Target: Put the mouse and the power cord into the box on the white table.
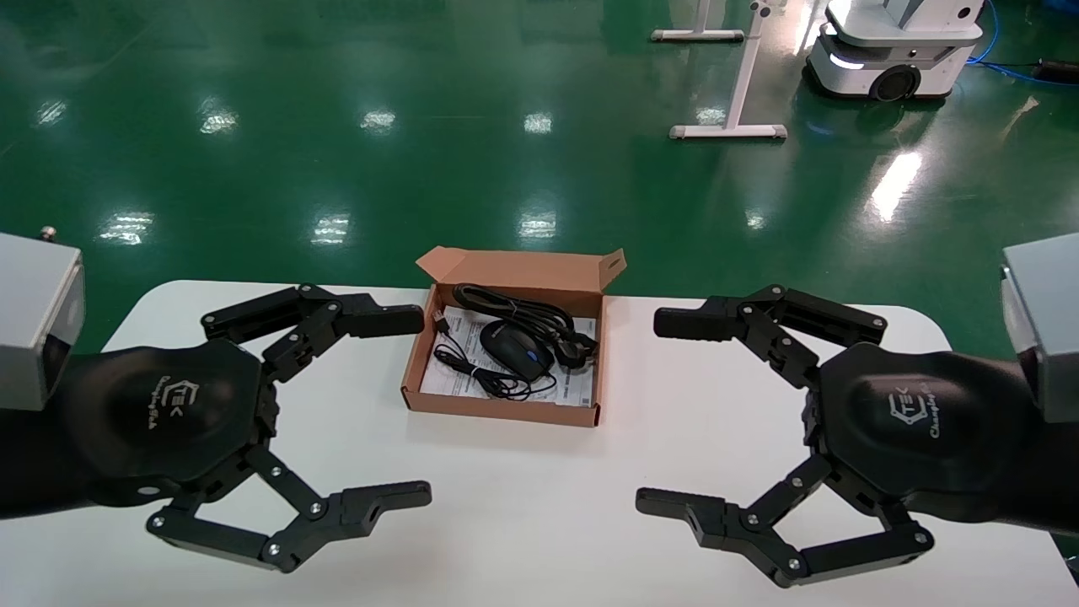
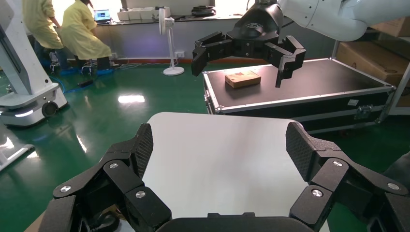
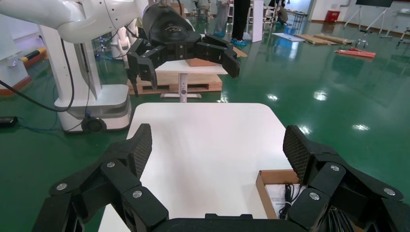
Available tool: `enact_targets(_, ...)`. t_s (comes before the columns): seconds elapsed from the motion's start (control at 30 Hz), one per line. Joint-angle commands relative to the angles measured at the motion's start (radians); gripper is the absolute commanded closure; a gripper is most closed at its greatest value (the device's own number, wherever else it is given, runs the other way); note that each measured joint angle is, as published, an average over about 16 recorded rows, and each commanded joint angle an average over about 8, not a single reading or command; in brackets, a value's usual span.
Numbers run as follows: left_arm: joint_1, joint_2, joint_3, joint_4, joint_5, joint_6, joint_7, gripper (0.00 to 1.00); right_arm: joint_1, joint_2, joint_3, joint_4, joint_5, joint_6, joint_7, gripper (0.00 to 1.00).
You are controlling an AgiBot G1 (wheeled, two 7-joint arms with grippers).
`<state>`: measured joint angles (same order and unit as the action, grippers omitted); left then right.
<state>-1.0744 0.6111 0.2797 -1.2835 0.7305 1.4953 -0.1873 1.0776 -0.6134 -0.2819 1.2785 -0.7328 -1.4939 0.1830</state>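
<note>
The brown cardboard box lies with its flap open at the middle back of the white table. Inside it, on the white printed sheet, rest the black mouse with its thin cable and the coiled power cord with its chunky plug. My left gripper hovers open to the left of the box, holding nothing. My right gripper hovers open to its right, also holding nothing. The right wrist view shows my right gripper, a box corner and a thin black cable. The left wrist view shows my left gripper over bare table.
Green floor surrounds the table. A white stand and a white mobile robot base are beyond it. A black flight case carrying a small carton lies off the table's right end. A robot base stands off its left end.
</note>
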Motion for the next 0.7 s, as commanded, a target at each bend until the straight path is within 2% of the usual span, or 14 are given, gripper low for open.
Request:
enact_targets(0.03, 0.000, 0.000, 0.000, 0.000, 0.000, 0.000, 0.000, 0.00, 0.000, 0.000, 0.000, 0.000, 0.000, 0.000, 0.000, 0.00)
enact_targets(0.7, 0.000, 0.000, 0.000, 0.000, 0.000, 0.000, 0.000, 0.00, 0.000, 0.000, 0.000, 0.000, 0.000, 0.000, 0.000, 0.00)
